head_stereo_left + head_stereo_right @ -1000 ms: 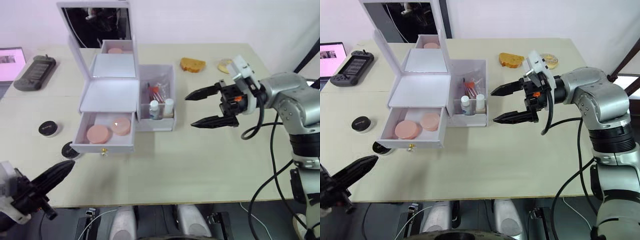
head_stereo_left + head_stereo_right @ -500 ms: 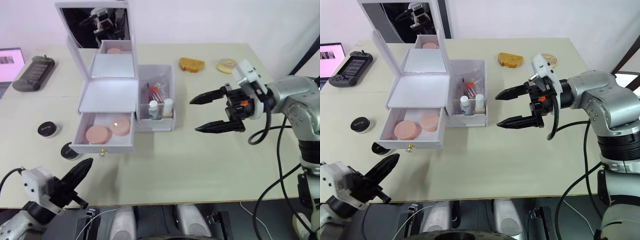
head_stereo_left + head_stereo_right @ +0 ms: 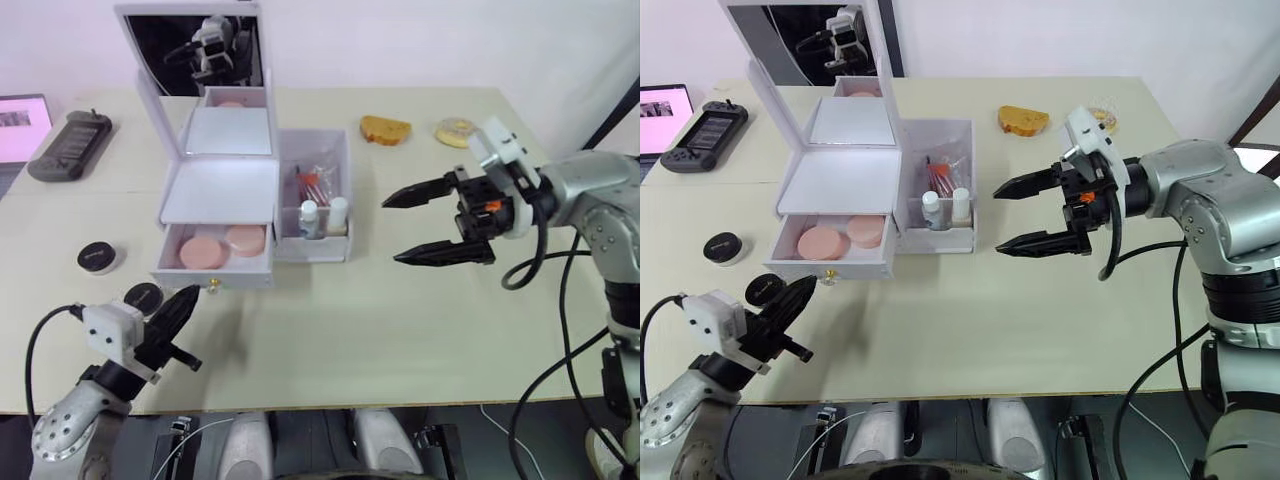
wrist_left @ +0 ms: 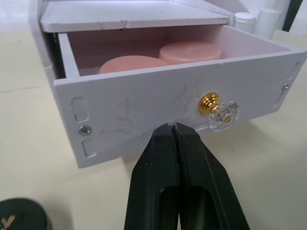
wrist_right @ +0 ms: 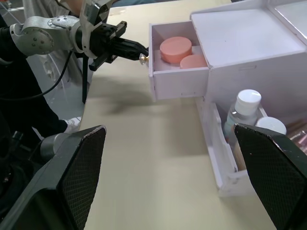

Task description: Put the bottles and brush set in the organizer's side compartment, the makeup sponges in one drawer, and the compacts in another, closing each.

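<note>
2 sponges (image 4: 163, 56) in half-open drawer (image 4: 144, 108), just beyond clenched left fingers (image 4: 158, 158); right fingers (image 3: 400, 258) spread, empty.

Table: a pale beige tabletop (image 3: 330, 330) is spanning the whole scene.
Wall: a plain white wall (image 3: 420, 40) is running behind the far edge.
Light: even light is casting soft shadows.
</note>
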`<move>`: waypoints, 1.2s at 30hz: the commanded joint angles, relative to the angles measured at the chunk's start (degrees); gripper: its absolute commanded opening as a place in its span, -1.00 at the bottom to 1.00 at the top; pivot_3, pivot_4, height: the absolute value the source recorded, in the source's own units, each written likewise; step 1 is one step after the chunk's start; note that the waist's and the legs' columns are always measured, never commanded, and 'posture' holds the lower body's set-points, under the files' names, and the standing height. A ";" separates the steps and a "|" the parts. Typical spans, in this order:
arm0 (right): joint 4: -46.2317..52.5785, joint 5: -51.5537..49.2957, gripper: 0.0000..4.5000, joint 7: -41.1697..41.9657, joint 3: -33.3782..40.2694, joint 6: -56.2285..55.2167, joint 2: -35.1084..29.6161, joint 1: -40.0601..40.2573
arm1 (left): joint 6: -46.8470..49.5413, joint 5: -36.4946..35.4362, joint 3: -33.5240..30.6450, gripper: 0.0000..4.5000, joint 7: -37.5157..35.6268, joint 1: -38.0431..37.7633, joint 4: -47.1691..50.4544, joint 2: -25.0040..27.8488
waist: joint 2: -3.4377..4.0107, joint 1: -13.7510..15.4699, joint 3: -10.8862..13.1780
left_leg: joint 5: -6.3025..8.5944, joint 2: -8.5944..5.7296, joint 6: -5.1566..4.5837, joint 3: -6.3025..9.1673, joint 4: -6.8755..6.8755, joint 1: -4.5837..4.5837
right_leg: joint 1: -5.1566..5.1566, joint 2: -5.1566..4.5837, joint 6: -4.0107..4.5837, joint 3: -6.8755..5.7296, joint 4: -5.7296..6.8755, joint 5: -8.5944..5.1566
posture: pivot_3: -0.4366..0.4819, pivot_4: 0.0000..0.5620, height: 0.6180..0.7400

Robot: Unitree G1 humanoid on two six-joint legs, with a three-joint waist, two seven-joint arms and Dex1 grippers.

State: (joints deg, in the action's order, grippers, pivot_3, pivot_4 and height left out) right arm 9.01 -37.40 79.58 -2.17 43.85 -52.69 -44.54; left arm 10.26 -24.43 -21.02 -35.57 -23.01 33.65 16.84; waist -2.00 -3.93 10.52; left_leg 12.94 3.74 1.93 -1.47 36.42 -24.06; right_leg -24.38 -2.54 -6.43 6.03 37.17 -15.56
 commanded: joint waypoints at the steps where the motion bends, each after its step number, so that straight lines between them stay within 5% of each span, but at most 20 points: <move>1: 1.52 -0.94 1.00 0.27 2.30 -0.44 -1.20 -1.58 | -0.98 2.05 0.29 -0.97 2.85 3.08 -1.89 1.40 | 0.00 0.04 0.00 | 0.00 0.00 0.00 0.01 0.00 0.01 | 0.00 0.00 0.00 -0.01 0.02 0.00 | -0.05 -0.47 1.00; 10: 2.81 -0.89 1.00 -0.85 3.36 -0.14 -2.18 -0.36 | -0.78 2.97 4.81 -0.97 6.83 13.52 -7.31 1.15 | 0.01 0.18 -0.01 | 0.00 -0.01 0.00 0.04 0.02 -0.01 | 0.03 0.01 -0.16 -0.01 0.02 0.09 | -0.05 -0.47 1.00; 26: 10.74 0.41 1.00 -10.73 7.64 -3.32 -1.62 14.60 | -0.30 2.70 6.85 -0.97 4.89 23.68 -16.98 6.12 | 0.01 1.46 -0.02 | 0.00 -0.01 0.00 0.08 0.06 0.00 | 0.03 0.06 -0.21 -0.03 0.05 0.12 | -0.05 -0.47 1.00; 36: 12.31 -0.19 1.00 -15.45 10.89 -4.95 0.38 21.28 | 2.20 -0.68 7.39 -0.97 4.02 24.21 -15.90 6.03 | -0.01 1.67 -0.04 | -0.01 -0.01 0.00 0.11 0.18 0.01 | 0.16 0.05 -0.14 -0.03 0.06 0.08 | -0.05 -0.47 1.00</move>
State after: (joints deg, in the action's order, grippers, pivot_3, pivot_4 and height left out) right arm 20.34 -37.30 64.82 6.09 40.44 -52.60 -24.34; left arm 11.43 -23.23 -12.56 -31.48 1.41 15.55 22.45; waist -2.02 -2.27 10.48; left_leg 12.94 3.73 1.93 -1.36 36.60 -24.06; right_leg -24.21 -2.49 -6.58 6.00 37.22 -15.47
